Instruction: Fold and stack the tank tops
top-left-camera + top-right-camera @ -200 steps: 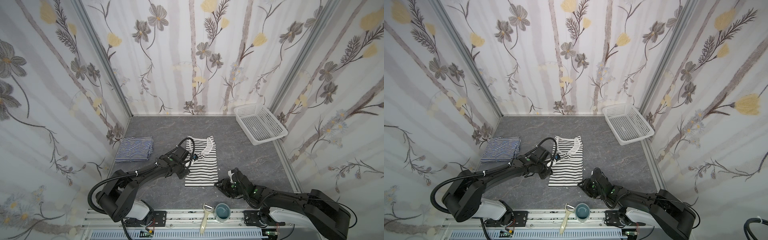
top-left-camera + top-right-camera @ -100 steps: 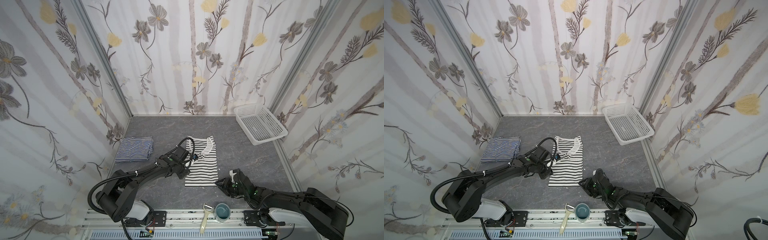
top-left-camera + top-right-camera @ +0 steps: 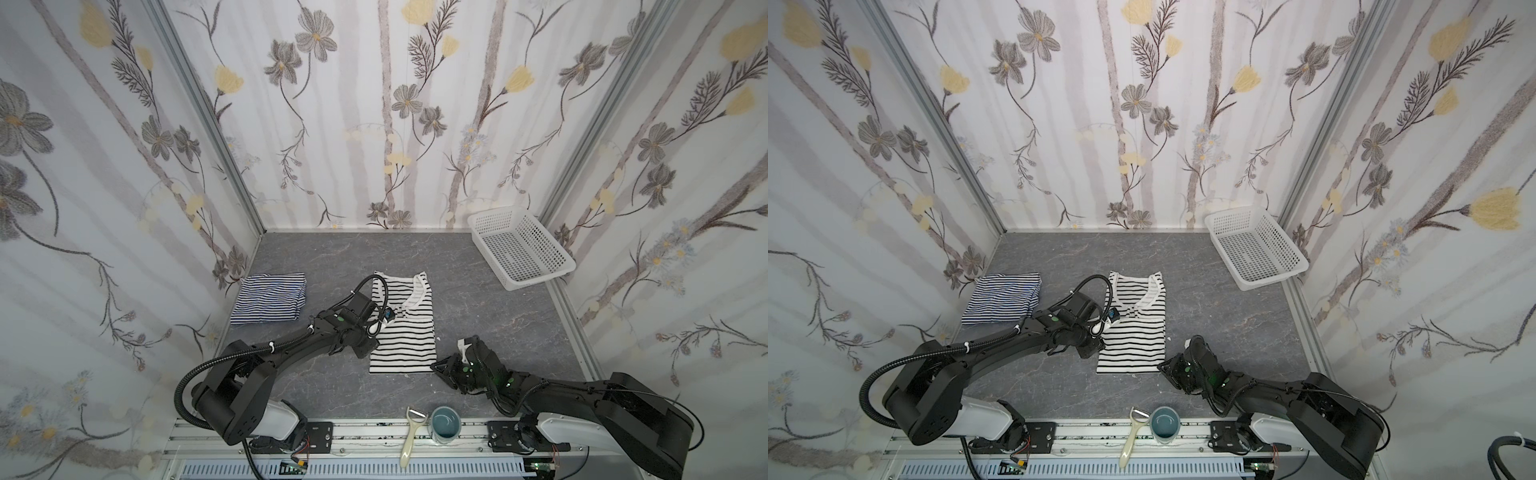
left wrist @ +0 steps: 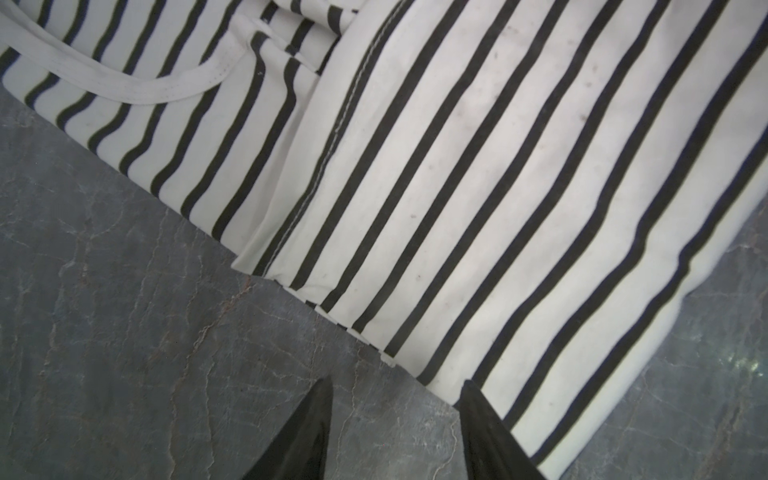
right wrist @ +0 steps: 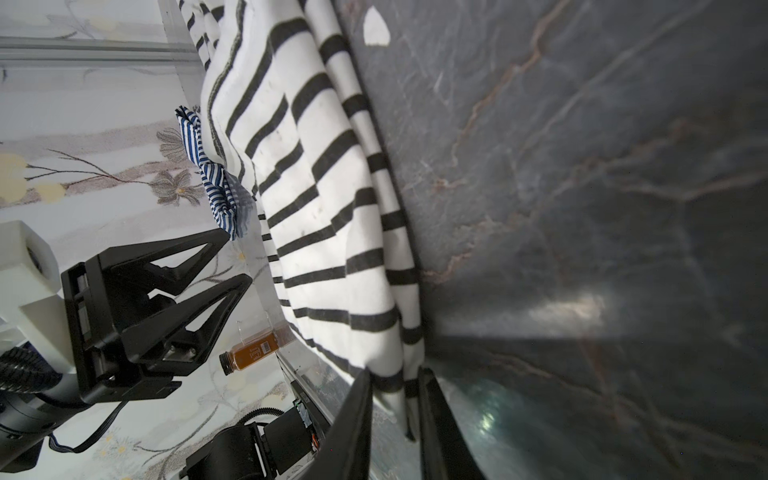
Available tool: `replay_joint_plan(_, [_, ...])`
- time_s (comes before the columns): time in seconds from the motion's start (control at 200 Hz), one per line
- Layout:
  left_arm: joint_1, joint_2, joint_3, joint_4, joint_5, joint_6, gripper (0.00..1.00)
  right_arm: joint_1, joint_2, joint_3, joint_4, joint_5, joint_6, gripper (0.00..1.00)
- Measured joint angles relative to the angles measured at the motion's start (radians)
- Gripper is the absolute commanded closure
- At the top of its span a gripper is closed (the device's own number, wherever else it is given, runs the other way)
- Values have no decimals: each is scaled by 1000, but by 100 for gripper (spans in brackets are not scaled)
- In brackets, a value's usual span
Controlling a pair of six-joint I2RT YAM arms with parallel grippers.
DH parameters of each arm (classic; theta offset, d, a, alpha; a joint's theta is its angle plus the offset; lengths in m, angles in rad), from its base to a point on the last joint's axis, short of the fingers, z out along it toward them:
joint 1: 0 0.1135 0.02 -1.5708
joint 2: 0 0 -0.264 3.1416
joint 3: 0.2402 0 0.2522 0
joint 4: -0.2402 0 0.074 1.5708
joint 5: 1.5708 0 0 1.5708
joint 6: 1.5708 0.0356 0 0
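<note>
The white tank top with wide black stripes (image 3: 405, 332) (image 3: 1136, 332) lies folded into a long strip at the table's middle. My right gripper (image 3: 436, 366) (image 5: 392, 386) is closing on its near right corner, and the cloth (image 5: 324, 208) shows between the fingers, not yet pinched. My left gripper (image 3: 371, 348) (image 4: 397, 399) stands open low at the top's left edge (image 4: 457, 166), one finger over the fabric and the other over bare table. The navy-and-white tank top (image 3: 270, 303) (image 3: 1003, 303) (image 5: 212, 183) lies folded at the left, apart from both grippers.
A white perforated basket (image 3: 519, 253) (image 3: 1254, 249) stands at the back right corner. A peeler (image 3: 411, 436) and a blue cup (image 3: 444, 424) rest on the front rail. Patterned walls enclose the grey marbled table (image 3: 478, 316).
My right gripper has edged toward the black-striped top's near right corner and is closing on it. The left arm has stayed put with its jaws open.
</note>
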Motion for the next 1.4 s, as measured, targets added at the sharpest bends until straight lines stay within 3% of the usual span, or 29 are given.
replay_joint_plan(0.185, [-2, -2, 0, 0, 13, 2, 48, -8, 4, 29, -18, 3, -22, 100])
replay_joint_plan(0.39, [-11, -19, 1, -14, 37, 12, 48, -10, 6, 76, -52, -1, -56, 100])
replay_joint_plan(0.585, [-49, -53, 9, -50, 140, 23, 48, -83, 4, 161, -101, -13, -103, 100])
replay_joint_plan(0.889, [-117, -67, -34, -80, 200, 34, 50, -130, 116, 267, -115, -59, -174, 100])
replay_joint_plan(1.219, [-145, -26, -59, -36, 191, 34, 62, -137, 143, 278, -103, -80, -179, 100])
replay_joint_plan(1.399, [-153, 25, -61, 3, 174, 48, 64, -141, 142, 278, -101, -83, -179, 100])
